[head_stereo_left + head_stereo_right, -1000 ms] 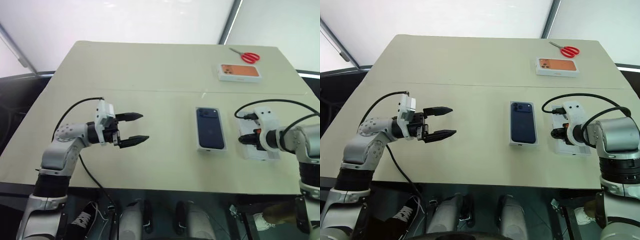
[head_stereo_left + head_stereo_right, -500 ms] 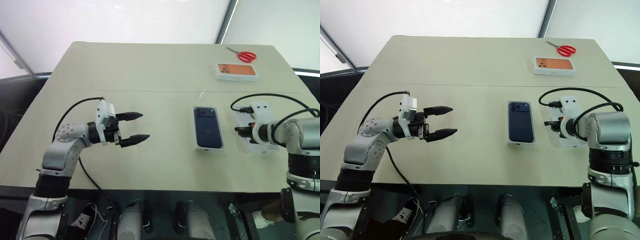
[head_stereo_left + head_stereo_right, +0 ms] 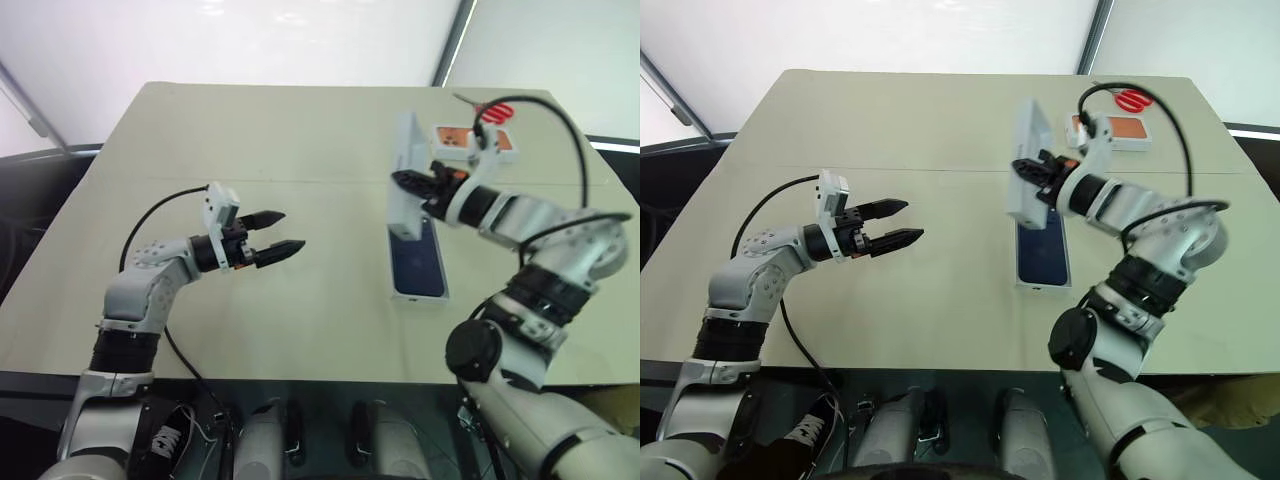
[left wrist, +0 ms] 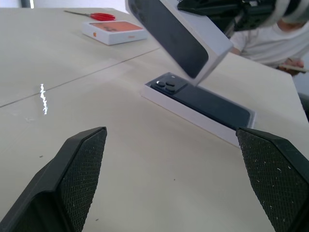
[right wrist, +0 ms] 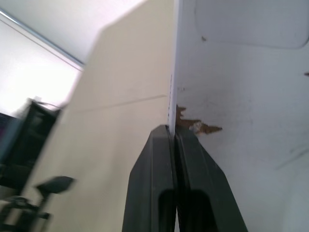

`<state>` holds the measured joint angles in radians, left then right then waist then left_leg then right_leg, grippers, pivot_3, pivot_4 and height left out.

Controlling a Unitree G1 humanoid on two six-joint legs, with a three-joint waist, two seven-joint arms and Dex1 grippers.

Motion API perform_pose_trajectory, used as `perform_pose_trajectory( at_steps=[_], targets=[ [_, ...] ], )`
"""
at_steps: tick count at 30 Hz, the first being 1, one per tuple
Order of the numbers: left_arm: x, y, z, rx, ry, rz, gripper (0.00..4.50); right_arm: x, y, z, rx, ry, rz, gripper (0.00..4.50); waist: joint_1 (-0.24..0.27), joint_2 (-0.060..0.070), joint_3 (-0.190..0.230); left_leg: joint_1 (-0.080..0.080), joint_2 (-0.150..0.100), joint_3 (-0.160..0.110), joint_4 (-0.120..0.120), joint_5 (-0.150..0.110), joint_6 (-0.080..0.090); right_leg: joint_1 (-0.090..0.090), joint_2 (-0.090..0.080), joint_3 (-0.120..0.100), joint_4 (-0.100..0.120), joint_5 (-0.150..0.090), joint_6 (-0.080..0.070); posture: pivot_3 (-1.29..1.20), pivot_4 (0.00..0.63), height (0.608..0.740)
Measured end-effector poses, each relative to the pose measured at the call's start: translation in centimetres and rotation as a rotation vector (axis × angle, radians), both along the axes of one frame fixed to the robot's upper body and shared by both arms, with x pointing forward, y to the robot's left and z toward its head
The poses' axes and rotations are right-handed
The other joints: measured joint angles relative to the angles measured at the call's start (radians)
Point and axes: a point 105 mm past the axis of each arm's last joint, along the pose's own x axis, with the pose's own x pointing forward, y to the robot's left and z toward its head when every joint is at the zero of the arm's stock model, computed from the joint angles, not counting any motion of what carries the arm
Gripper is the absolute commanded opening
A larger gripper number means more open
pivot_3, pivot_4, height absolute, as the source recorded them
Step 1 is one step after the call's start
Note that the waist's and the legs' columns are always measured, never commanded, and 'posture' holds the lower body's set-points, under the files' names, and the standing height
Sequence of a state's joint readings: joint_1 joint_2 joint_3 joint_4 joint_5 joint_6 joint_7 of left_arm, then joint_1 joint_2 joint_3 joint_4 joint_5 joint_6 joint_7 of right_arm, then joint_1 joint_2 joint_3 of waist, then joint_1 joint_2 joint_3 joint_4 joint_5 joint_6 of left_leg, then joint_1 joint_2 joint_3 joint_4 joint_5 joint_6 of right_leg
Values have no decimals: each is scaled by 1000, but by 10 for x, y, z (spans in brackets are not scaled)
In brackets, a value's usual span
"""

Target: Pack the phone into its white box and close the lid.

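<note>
At the upper right of the head view, your right claw (image 3: 400, 181) pinches one wall of the lid (image 3: 405, 176), light, stiff card that keeps its shape, above the phone (image 3: 417, 264) in the white box (image 3: 400, 296); left claw (image 3: 295, 246) spread.

Phone (image 3: 418, 262) in white box (image 4: 190, 109), lid (image 3: 405, 178) apparently tilted above, scissors (image 3: 490, 110) behind

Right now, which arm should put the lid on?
Right. The right gripper is shut on the lid, held above the phone in the white box; the left gripper hangs open, apart.
</note>
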<state>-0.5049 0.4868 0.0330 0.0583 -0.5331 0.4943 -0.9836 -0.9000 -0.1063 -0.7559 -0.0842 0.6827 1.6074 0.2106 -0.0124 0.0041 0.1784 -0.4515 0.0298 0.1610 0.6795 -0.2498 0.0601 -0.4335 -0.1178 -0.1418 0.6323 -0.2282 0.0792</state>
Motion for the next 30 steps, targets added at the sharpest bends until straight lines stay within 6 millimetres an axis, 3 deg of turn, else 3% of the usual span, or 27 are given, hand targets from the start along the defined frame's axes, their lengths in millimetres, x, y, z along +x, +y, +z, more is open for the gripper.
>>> perform_pose_trajectory(
  at_steps=[3, 9, 12, 19, 22, 26, 30],
  targets=[
    [3, -3, -1, -16, 1, 30, 4500, -17, 20, -20, 109, 36, 106, 51, -1, 0, 0, 0, 0, 0, 0, 0, 0, 0, 0, 0, 0, 0, 0, 0, 150, 738],
    [8, -13, -3, -64, 18, 77, 4500, -41, 31, -42, 180, 108, 193, 51, -6, 0, 0, 1, 0, 0, 0, 0, 0, 0, 0, 0, 0, 0, 0, 0, 150, 738],
    [7, -19, -7, -74, 38, 65, 3748, -45, 30, -51, 193, 157, 203, 0, -6, 1, 0, 1, 0, 0, -1, 0, 0, 0, 0, 0, 0, 0, 0, 0, 150, 738],
    [9, -55, -23, -139, 128, 45, 267, -51, 24, -54, 194, 253, 181, 0, -1, 0, 0, 2, 0, 0, 0, -1, 1, 2, 0, 1, -1, 0, 0, 0, 150, 738],
    [8, -81, -29, -148, 140, 5, 79, -47, 21, -53, 203, 280, 153, 0, -1, 0, 0, 2, 0, 0, 0, -1, 2, 2, 0, 1, -1, 0, 0, 0, 150, 738],
    [15, -108, -39, -148, 163, 1, 0, -42, 17, -54, 224, 297, 115, 1396, 0, 0, 0, 2, 0, 0, 1, -1, 3, 2, 0, 1, -1, 0, 0, 0, 150, 738],
    [17, -121, -44, -152, 176, -21, 0, -37, 1, -53, 154, 284, 59, 3558, 2, 0, 0, 1, 0, 0, 2, -4, 8, 2, 0, 1, -1, 0, 0, 0, 150, 738]
  ],
)
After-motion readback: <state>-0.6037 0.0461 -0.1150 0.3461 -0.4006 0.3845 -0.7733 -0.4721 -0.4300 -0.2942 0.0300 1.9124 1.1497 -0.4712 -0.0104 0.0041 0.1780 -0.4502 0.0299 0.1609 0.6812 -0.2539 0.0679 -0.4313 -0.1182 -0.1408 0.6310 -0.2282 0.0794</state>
